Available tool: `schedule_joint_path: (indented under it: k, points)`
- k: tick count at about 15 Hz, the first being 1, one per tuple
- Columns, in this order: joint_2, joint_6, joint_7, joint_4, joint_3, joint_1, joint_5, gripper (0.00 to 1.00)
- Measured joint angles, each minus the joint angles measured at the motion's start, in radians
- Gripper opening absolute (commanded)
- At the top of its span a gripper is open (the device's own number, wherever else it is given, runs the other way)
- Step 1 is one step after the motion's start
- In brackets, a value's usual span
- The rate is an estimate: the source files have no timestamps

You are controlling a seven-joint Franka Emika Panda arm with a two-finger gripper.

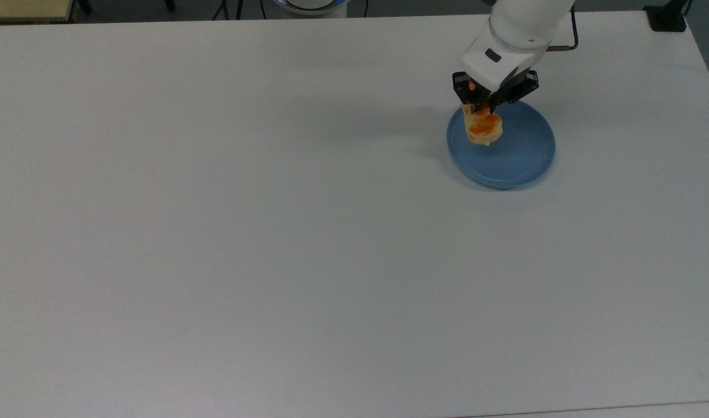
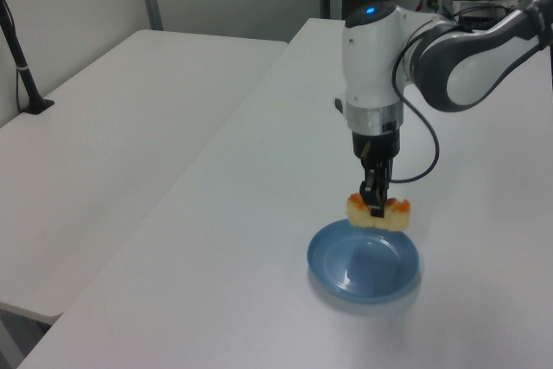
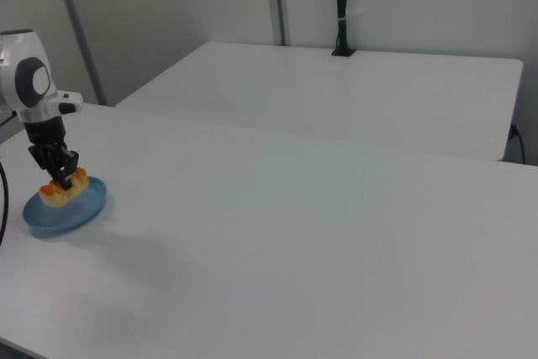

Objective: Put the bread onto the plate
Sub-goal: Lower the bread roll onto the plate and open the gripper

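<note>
The gripper [image 2: 377, 206] has its fingers clenched on the middle of the bread [image 2: 378, 213], which hangs just above the far-left part of the plate [image 1: 519, 157] in the top view. It looks light and soft (the glazed bumps may be slick), so a mid-loaf hold seems right. The white surface [image 1: 273, 232] is bare; a second table [image 3: 353, 90] stands beyond.

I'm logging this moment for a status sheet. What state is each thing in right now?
claw: shut on the bread, pointing down over the plate.
bread: held in the air, level, above the plate's far side in the left view; not yet set down.
plate: flat on the table, nothing lying in it.
table: white, bearing the plate.
</note>
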Motion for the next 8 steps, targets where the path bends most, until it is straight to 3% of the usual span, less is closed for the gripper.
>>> schedule_joint_path:
  k: [3,5,7,8]
  points:
    - [0.054,0.064,0.041,0.023,0.0,0.027,0.0,0.3]
    - [0.085,0.102,0.059,0.028,0.0,0.04,-0.001,0.7]
    - [0.11,0.121,0.064,0.032,0.0,0.046,-0.009,1.0]
    - [0.118,0.122,0.065,0.035,0.0,0.047,-0.022,1.0]
